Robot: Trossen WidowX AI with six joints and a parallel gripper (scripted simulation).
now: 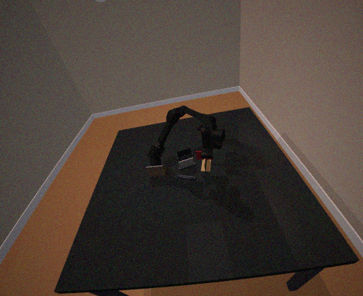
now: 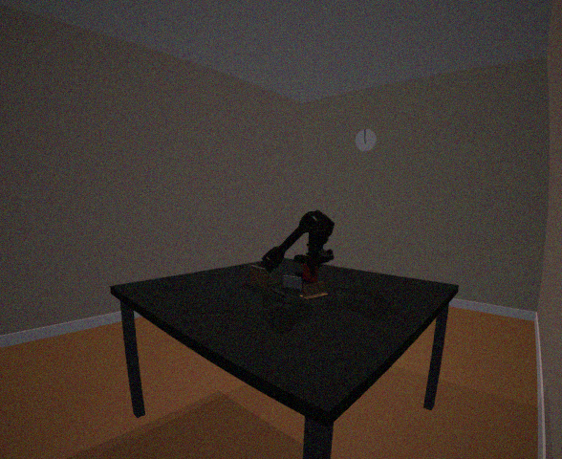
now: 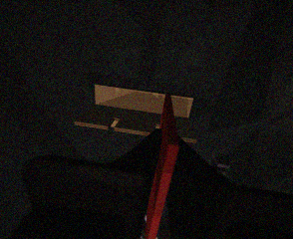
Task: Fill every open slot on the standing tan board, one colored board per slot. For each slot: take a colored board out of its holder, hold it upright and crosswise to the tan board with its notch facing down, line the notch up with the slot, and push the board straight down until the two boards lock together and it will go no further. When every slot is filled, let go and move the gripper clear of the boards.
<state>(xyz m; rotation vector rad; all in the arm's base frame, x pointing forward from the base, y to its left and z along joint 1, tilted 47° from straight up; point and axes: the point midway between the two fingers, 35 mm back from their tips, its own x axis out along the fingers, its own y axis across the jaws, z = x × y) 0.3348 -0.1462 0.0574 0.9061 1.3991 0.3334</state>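
Indoors, a red board is pinched by a robot gripper above a black table.

The table (image 1: 187, 229) (image 2: 291, 340) is set on an orange-brown floor (image 1: 52, 203) (image 2: 49, 375), and the room is bounded by grey-brown walls with pale skirting; a round clock (image 2: 365, 140) is mounted on one wall. The red board (image 1: 199, 155) (image 2: 309, 273) (image 3: 162, 186) is clamped between the fingertips of the gripper (image 1: 207, 156) (image 2: 313, 261) (image 3: 162, 134), near the slotted tan board (image 3: 132, 131). The tan board is partly covered by the gripper in the wrist view; the fingers are lost in shadow, and whether the boards touch cannot be told.
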